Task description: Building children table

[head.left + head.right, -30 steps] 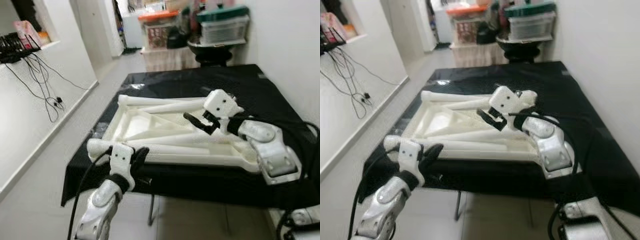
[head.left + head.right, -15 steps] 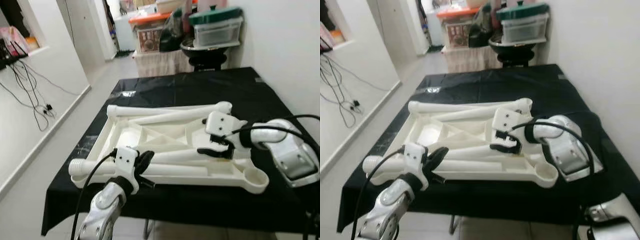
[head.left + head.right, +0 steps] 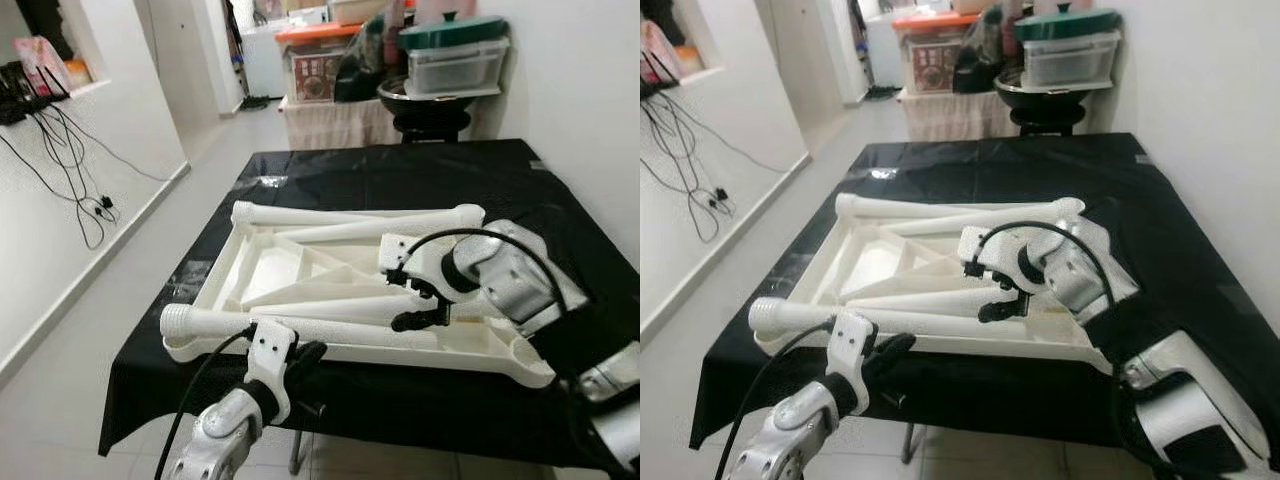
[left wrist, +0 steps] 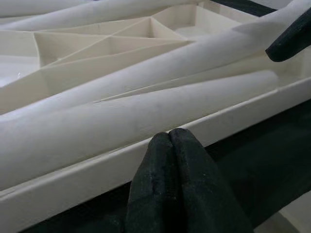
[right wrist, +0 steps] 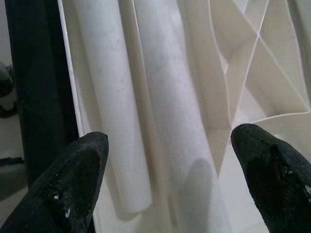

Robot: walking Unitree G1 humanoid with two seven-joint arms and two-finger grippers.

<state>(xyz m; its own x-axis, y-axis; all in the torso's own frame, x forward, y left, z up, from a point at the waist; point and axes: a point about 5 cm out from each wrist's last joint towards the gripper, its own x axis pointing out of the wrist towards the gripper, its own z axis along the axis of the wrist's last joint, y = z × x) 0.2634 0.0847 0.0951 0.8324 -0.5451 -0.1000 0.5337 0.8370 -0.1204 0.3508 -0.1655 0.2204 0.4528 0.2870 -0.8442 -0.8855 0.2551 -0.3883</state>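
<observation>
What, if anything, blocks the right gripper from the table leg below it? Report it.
Nothing visible does. The right gripper hangs open directly over a loose white table leg lying in the upturned white tabletop. In the right wrist view the leg lies bare between the two fingers.

An upturned white plastic tabletop [image 3: 300,265], ribbed underneath, lies flat on the black-covered surface [image 3: 400,175], white legs [image 3: 330,308] resting inside it.

Black tablecloth [image 3: 420,180], hanging cables [image 3: 70,170], stacked storage bins [image 3: 450,55]
</observation>
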